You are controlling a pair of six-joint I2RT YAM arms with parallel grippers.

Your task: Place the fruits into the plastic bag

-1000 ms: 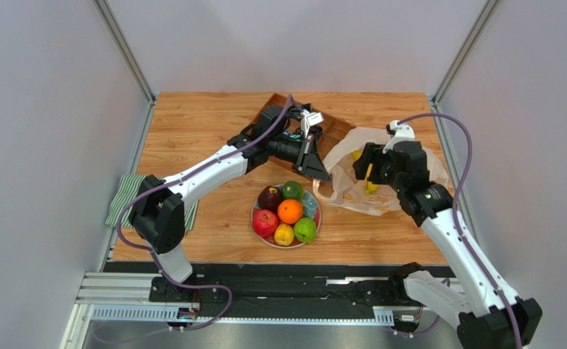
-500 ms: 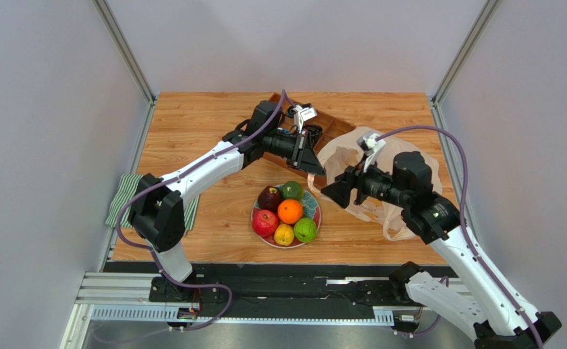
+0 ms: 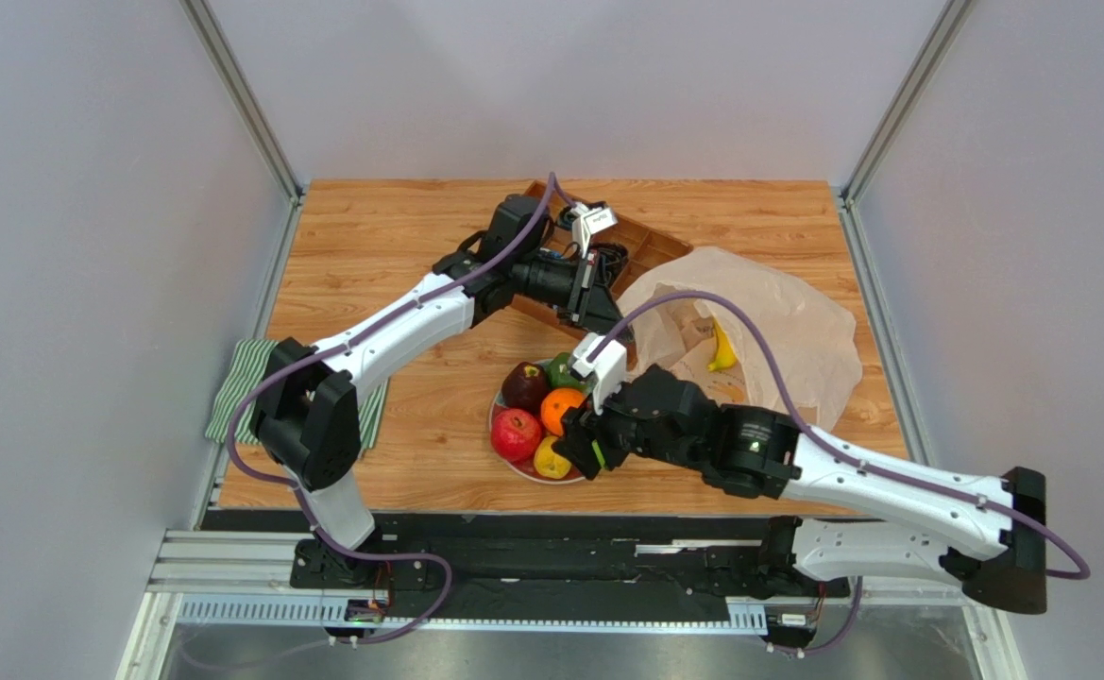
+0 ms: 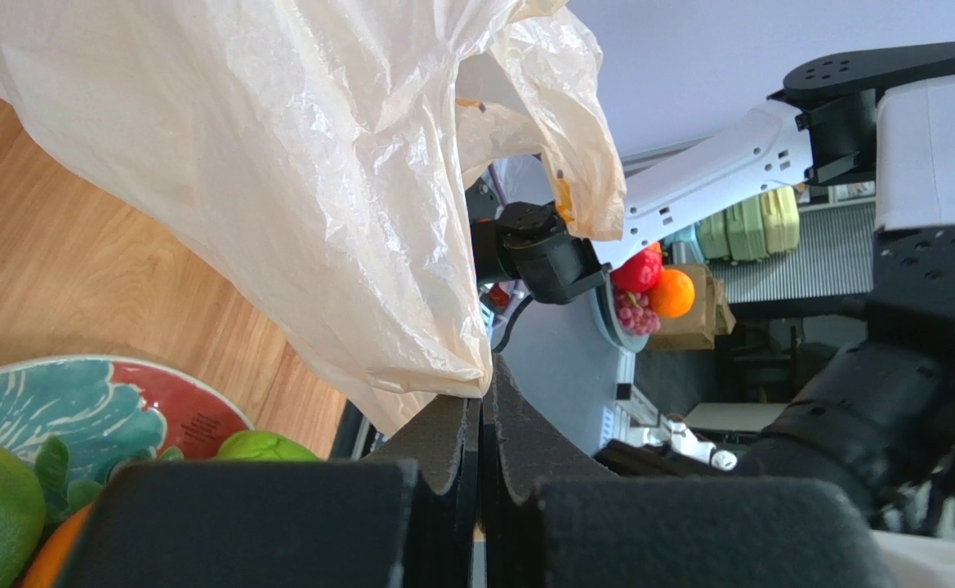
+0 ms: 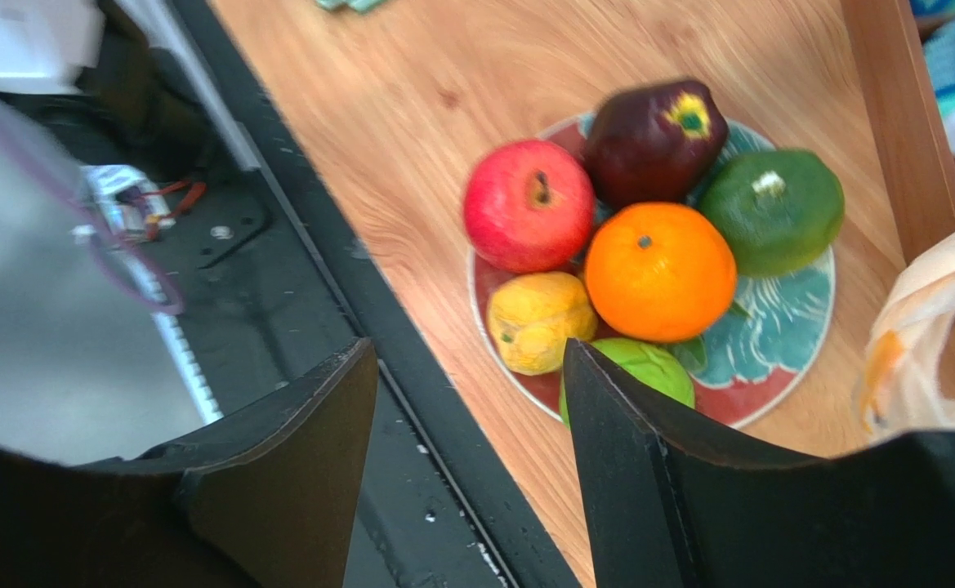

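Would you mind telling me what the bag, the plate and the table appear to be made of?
The bag: thin translucent plastic film, crinkled, slightly glossy.
The plate: probably glazed ceramic, judging by its shiny painted pattern; melamine possible.
The table: wood or wood-look laminate, visible grain, matte.

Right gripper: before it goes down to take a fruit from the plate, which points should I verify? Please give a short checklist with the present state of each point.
1. Is the right gripper open and empty: ok.
2. Is the left gripper shut on the edge of the plastic bag: ok.
3. Is the bag's mouth wide enough for a drop: cannot tell.
4. Is the banana inside the bag: ok.
5. Are the fruits on the plate uncovered: ok, six are in view.
6. Is the right gripper centred on the small yellow fruit: not ok, the fruit sits toward one finger.
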